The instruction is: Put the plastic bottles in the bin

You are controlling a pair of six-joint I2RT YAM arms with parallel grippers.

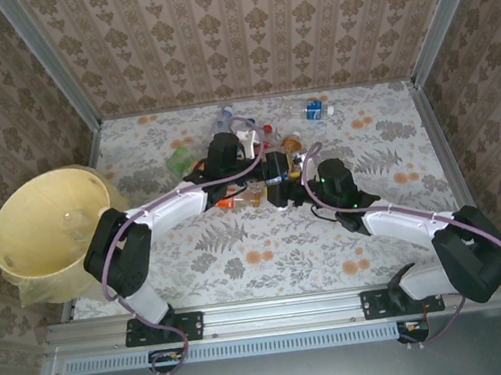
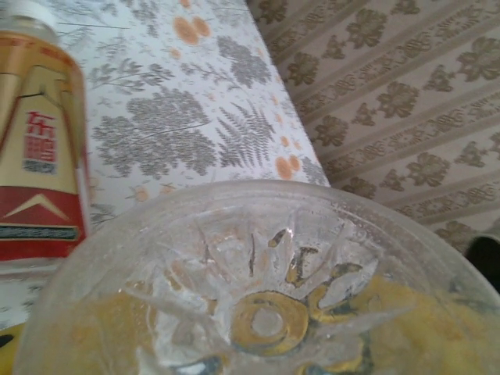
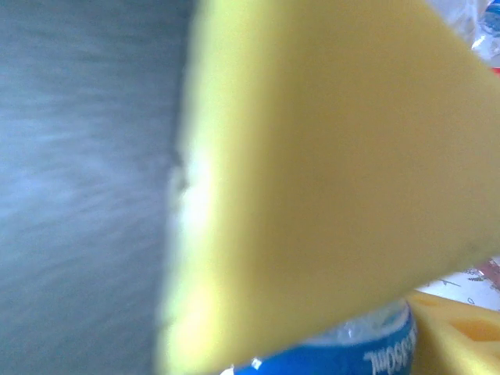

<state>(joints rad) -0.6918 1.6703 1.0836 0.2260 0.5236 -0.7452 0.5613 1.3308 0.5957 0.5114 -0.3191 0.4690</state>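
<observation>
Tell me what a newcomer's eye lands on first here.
The pale yellow bin on the left stands out first. Next, the left arm and right arm meet at a bottle above a heap of plastic bottles on the table. In the left wrist view, a clear bottle base looms beside an orange-and-red bottle.

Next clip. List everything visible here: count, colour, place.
plastic bottles: roughly a dozen, exact count unclear; clear with red, orange, blue and green labels; heaped at mid-table
blue-labelled bottle: one, lying apart near the far edge
green bottle: one, left of the heap
bin: one, pale yellow, at the table's left edge
table: one, white cover with grey ferns and orange flowers
walls: brown patterned wallpaper, on three sides
left arm: white and black, at a bottle held above the heap
right arm: same colours, meeting the left arm above the heap
yellow finger pad: one, blurred, close to the right wrist camera
</observation>
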